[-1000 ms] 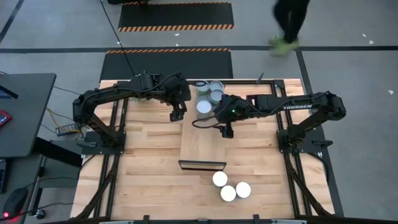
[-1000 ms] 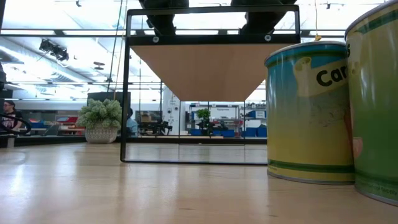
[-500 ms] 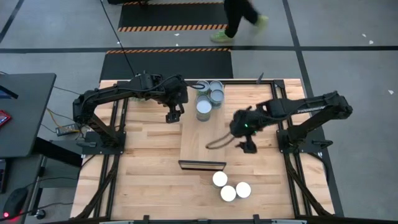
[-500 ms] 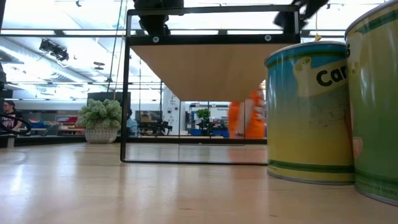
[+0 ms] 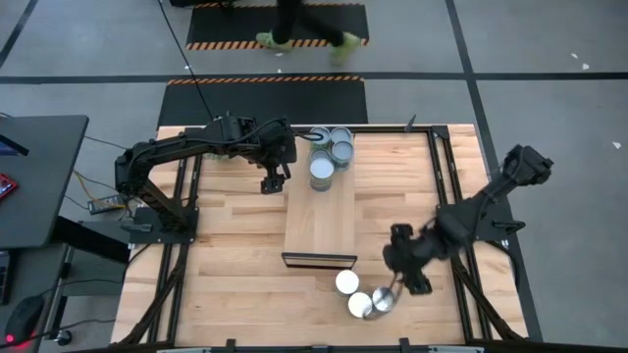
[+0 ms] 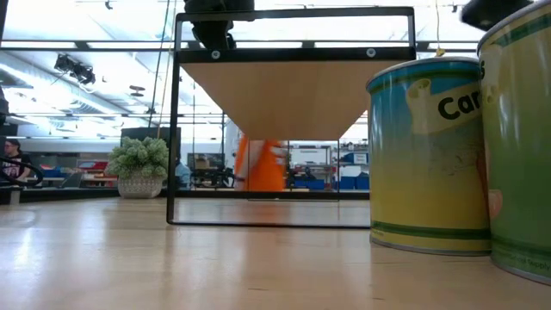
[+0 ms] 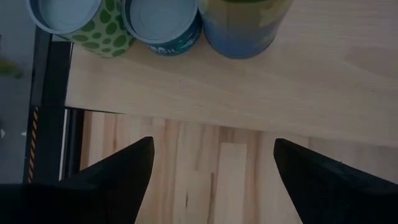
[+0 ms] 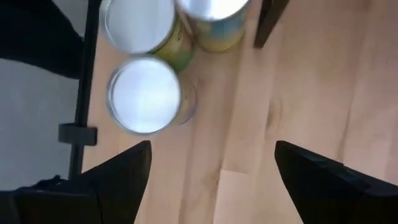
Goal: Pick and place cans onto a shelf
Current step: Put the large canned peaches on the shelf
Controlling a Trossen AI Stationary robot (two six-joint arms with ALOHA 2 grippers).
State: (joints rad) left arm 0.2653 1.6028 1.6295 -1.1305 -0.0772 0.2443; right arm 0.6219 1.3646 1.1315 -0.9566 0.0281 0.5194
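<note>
Several cans with pale tops [image 5: 332,155] stand at the far end of the light-wood shelf [image 5: 319,221]; three of them show in the left wrist view [image 7: 163,23]. Three white-topped cans [image 5: 347,282] stand on the table by its near edge and show in the right wrist view [image 8: 144,94]. My left gripper [image 5: 273,179] is open and empty, just left of the shelf's far end. My right gripper [image 5: 392,284] is open and empty, above the table just right of the white-topped cans. Two cans [image 6: 428,155] fill the right of the low view.
The shelf sits on a black metal frame [image 6: 176,129] above the butcher-block table [image 5: 235,265]. A potted plant [image 6: 138,168] stands on the far side of the table. A person walks past beyond the table's far edge [image 5: 304,25].
My right gripper has swung from the shelf's far end toward the table's near edge, and now hangs beside the three white-topped cans. The person behind the table has walked from right to left.
</note>
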